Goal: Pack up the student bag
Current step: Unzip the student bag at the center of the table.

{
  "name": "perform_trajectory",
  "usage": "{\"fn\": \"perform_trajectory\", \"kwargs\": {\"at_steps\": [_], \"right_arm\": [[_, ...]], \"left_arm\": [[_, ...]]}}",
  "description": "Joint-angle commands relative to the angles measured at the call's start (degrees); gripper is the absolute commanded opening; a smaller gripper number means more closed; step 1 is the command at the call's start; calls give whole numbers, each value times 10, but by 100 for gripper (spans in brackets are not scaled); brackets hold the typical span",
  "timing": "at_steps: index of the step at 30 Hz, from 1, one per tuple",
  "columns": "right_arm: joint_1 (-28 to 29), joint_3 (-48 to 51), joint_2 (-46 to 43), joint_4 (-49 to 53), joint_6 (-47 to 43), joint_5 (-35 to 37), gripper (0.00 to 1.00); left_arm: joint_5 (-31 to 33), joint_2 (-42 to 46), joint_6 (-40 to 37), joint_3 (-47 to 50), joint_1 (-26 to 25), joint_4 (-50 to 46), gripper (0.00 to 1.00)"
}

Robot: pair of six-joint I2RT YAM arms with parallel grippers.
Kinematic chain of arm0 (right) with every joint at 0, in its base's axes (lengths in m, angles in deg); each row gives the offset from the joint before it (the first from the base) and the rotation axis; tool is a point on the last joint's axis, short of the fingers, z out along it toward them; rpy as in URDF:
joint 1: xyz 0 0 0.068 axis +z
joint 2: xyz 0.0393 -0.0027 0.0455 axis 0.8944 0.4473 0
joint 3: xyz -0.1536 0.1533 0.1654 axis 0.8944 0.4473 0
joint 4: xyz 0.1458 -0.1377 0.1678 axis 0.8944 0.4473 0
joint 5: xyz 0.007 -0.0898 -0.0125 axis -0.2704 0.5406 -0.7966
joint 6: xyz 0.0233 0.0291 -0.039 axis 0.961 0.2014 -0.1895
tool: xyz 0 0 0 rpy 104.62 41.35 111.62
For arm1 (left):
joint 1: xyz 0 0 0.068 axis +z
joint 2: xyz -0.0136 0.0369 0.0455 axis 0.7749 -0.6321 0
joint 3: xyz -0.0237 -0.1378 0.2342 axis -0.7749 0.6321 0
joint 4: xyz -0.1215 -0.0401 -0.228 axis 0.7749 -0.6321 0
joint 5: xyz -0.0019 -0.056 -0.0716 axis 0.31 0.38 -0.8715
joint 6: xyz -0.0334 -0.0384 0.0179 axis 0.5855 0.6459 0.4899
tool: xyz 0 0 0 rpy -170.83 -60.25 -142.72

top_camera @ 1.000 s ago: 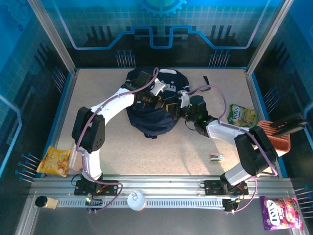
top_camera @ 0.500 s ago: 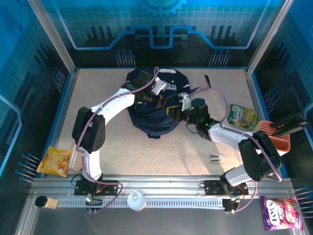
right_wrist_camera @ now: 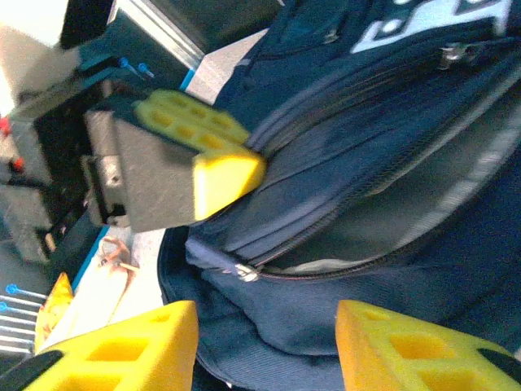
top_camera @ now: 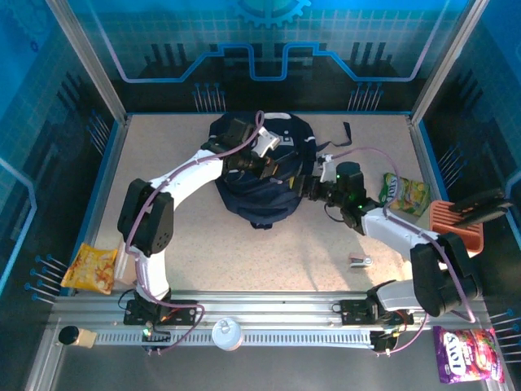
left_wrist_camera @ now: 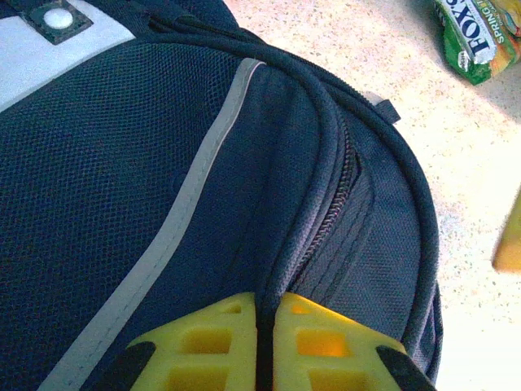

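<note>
Student bag (top_camera: 259,204), slumped flat at the far middle of the table (top_camera: 203,252). Left gripper (left_wrist_camera: 264,314) is clamped tight on a ridge of the bag's cloth. Right gripper (right_wrist_camera: 264,334) hovers at the bag's right side, over the part-open zipper (right_wrist_camera: 244,273), with its jaws apart and holding nothing. The cloth looks soft, limp and probably light, so it will likely sag where unsupported. Piping, seams or the zipper edge seem the firmest places to grip.
</note>
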Motion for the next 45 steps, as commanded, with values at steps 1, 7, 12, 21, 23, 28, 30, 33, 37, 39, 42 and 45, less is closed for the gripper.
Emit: {"fn": "perform_trajectory", "kwargs": {"at_steps": [1, 7, 12, 21, 23, 28, 30, 33, 37, 39, 42, 45], "right_arm": [[-22, -27, 9, 30, 105, -37, 52], [-44, -66, 50, 20, 215, -79, 57], [-39, -115, 93, 62, 259, -85, 62], [-25, -186, 156, 102, 322, -67, 69], [-25, -194, 168, 95, 339, -65, 70], [-14, -235, 201, 111, 345, -68, 62], [-9, -257, 220, 120, 336, -80, 50], [-5, -271, 232, 127, 324, -85, 36], [-1, -274, 232, 128, 313, -84, 26], [0, -276, 229, 133, 307, -83, 25], [3, -281, 225, 142, 295, -82, 25], [5, -284, 224, 144, 291, -85, 25]], "left_arm": [[-4, 50, -11, 14, 2, 47, 11], [-16, 66, -15, 35, 2, 59, 12], [-22, 73, -21, 44, 2, 58, 13], [-26, 82, -29, 55, -1, 56, 16], [-26, 83, -29, 57, -2, 56, 17], [-11, 100, -13, 79, -2, 68, 27], [7, 115, 10, 92, -2, 70, 39], [51, 145, 75, 123, -2, 77, 49], [91, 191, 191, 182, -3, 82, 63], [89, 215, 241, 219, -6, 88, 68], [85, 239, 279, 254, -11, 81, 73], [76, 237, 281, 258, -11, 58, 72]]}}
